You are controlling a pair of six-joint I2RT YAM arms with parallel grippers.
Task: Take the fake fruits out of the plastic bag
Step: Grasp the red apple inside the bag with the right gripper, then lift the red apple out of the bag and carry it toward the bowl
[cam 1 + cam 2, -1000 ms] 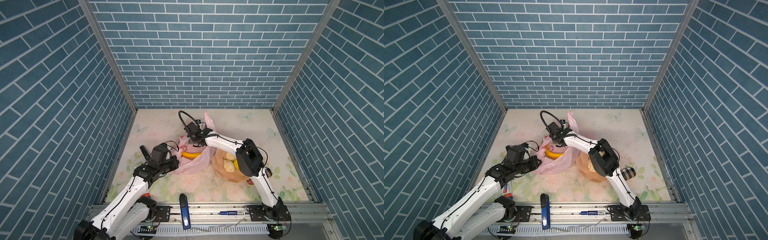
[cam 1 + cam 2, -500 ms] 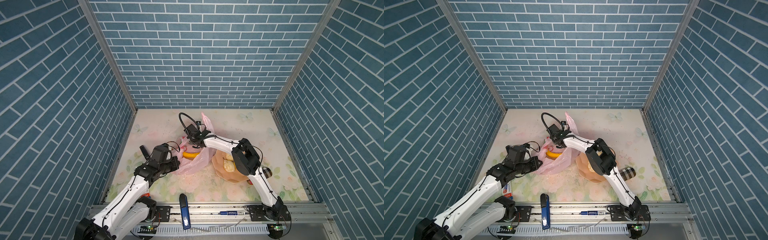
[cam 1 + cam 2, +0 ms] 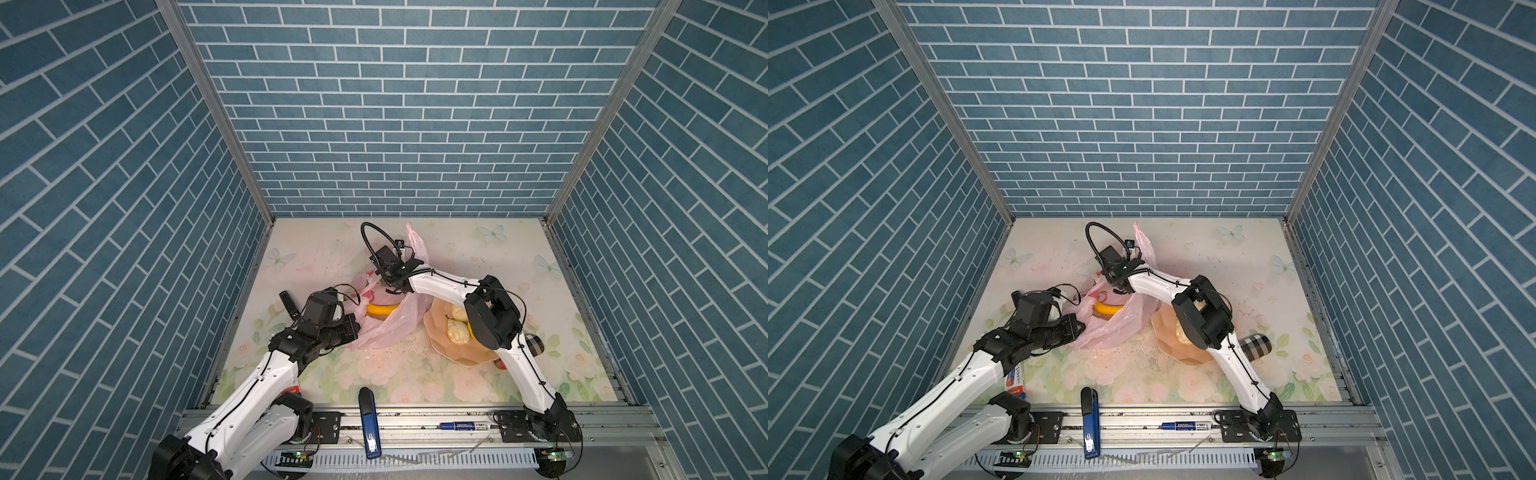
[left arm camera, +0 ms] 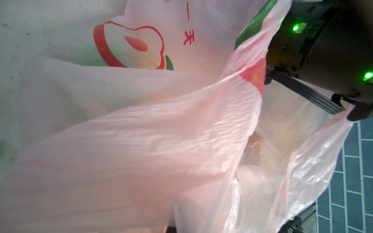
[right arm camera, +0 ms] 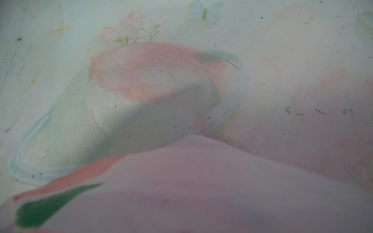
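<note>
The pink translucent plastic bag (image 3: 390,328) (image 3: 1117,328) lies crumpled mid-table. Its film fills much of the left wrist view (image 4: 141,141) and the lower part of the right wrist view (image 5: 201,181). A yellow banana (image 3: 381,309) (image 3: 1106,309) shows in the bag's mouth. My left gripper (image 3: 355,328) (image 3: 1079,328) is shut on the bag's near-left edge, and the film runs taut from it. My right gripper (image 3: 388,282) (image 3: 1119,286) reaches into the bag from the far side, its jaws hidden by film. Two cream fruits (image 3: 457,332) (image 3: 458,312) lie on the peach plate (image 3: 440,345) (image 3: 1167,336).
A black remote-like bar (image 3: 289,304) lies left of the bag. A striped cylinder (image 3: 534,345) (image 3: 1256,345) sits right of the plate, behind my right arm. A red-and-white box (image 3: 1016,378) lies under my left arm. A blue stapler-like tool (image 3: 369,422) and a marker (image 3: 461,425) rest on the front rail.
My right arm has barely moved. The left arm and the banana have stayed where they were.
</note>
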